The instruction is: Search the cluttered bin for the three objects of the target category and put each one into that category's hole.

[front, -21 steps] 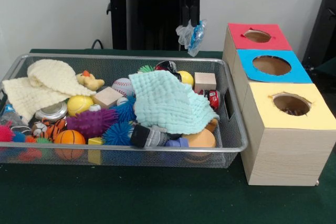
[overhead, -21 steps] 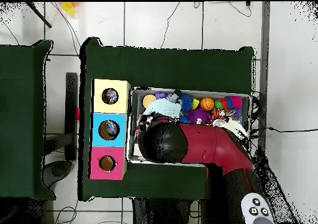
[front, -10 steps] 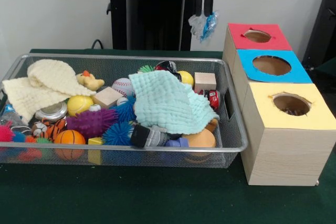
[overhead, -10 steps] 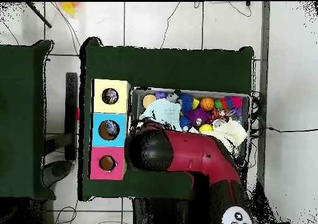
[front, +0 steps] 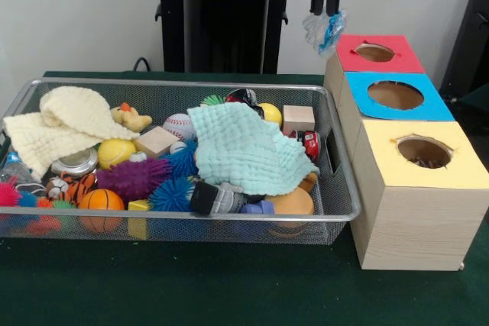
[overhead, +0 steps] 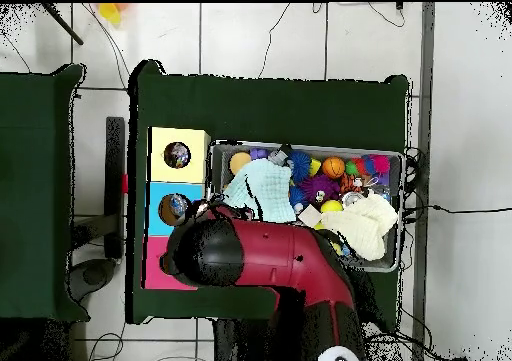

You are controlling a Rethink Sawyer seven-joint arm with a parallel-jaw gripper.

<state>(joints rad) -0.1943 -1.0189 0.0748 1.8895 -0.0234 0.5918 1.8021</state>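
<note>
My pincer (front: 325, 13) is closed on a crumpled clear plastic wrapper with blue print (front: 324, 30), which hangs just below my fingertips. I hold it high so that it passes over the box edge. Just beside me and lower is the red-topped box (front: 403, 58) with its round hole (front: 374, 52); I judge this is where the wrapper belongs. Further from me stand the blue-topped box (front: 434, 107) and then the yellow-topped box (front: 466, 167). On my other side, below, lies the wire mesh bin (front: 341, 188), full of balls, blocks and a mint green cloth (front: 244, 147), where the other targets may hide.
</note>
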